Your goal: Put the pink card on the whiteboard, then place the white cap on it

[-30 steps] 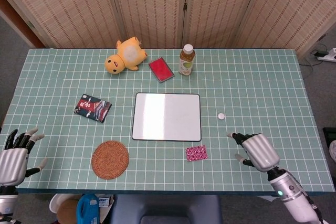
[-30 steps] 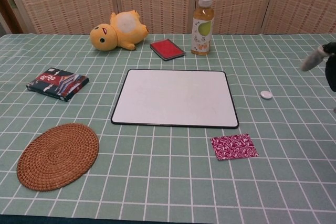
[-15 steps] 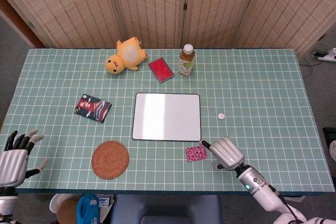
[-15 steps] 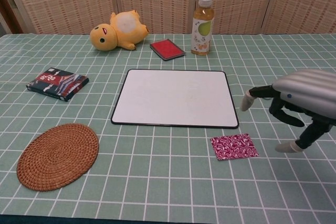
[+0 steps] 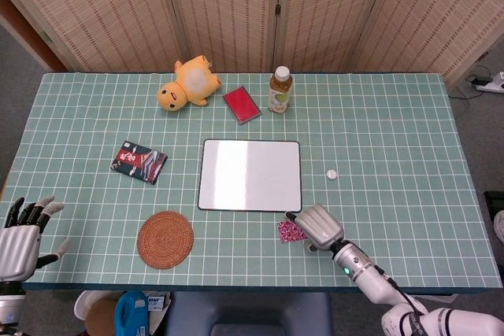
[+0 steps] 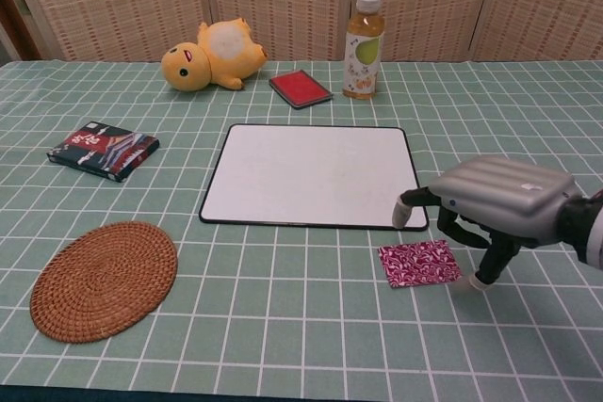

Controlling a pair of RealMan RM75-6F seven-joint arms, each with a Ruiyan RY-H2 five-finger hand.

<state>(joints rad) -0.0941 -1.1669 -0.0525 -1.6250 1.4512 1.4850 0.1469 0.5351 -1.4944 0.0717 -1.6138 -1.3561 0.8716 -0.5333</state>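
The pink patterned card (image 6: pixel 419 263) lies flat on the table just in front of the whiteboard's (image 6: pixel 314 174) near right corner. My right hand (image 6: pixel 495 202) hovers over the card's right edge, fingers spread and curved down, holding nothing. One fingertip (image 6: pixel 405 215) hangs by the whiteboard's corner. From the head camera the right hand (image 5: pixel 315 227) covers the right part of the card (image 5: pixel 287 231). The small white cap (image 5: pixel 331 174) sits right of the whiteboard (image 5: pixel 250 175); the chest view hides it behind the hand. My left hand (image 5: pixel 20 241) is spread at the table's near left corner.
At the back of the table lie a yellow plush toy (image 5: pixel 187 83), a red flat case (image 5: pixel 242 104) and a tea bottle (image 5: pixel 279 89). A dark packet (image 5: pixel 139 162) lies left of the whiteboard, with a woven round mat (image 5: pixel 165 239) near the front edge.
My right hand has travelled left from the table's right side and now stands over the pink card's right edge. Card, cap and left hand have stayed put.
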